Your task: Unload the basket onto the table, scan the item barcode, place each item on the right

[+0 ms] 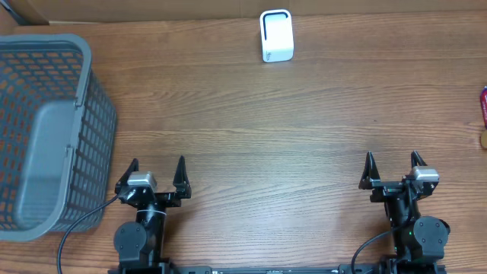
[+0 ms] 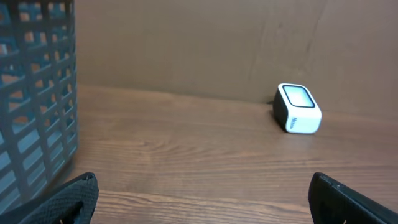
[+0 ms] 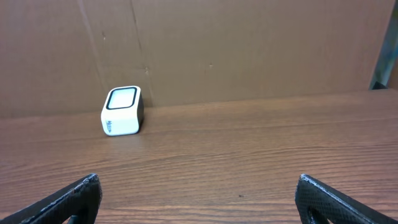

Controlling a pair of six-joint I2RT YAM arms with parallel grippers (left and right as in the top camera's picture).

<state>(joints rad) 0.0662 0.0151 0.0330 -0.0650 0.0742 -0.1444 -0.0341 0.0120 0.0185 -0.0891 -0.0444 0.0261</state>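
A small white barcode scanner (image 1: pixel 276 36) with a dark window stands at the far middle of the wooden table; it also shows in the left wrist view (image 2: pixel 298 109) and the right wrist view (image 3: pixel 122 111). No item barcode shows in any view. My left gripper (image 1: pixel 157 164) rests at the near left, open, with only bare wood between its fingers (image 2: pixel 202 186). My right gripper (image 1: pixel 392 157) sits at the near right, also open and holding nothing (image 3: pixel 198 186). Both are far from the scanner.
A grey plastic mesh basket (image 1: pixel 85 84) fills the left side, close to the left arm (image 2: pixel 37 93). A red thing (image 1: pixel 484 106) and a small gold one (image 1: pixel 484 139) are cut off at the right edge. A brown cardboard wall (image 3: pixel 249 50) backs the table.
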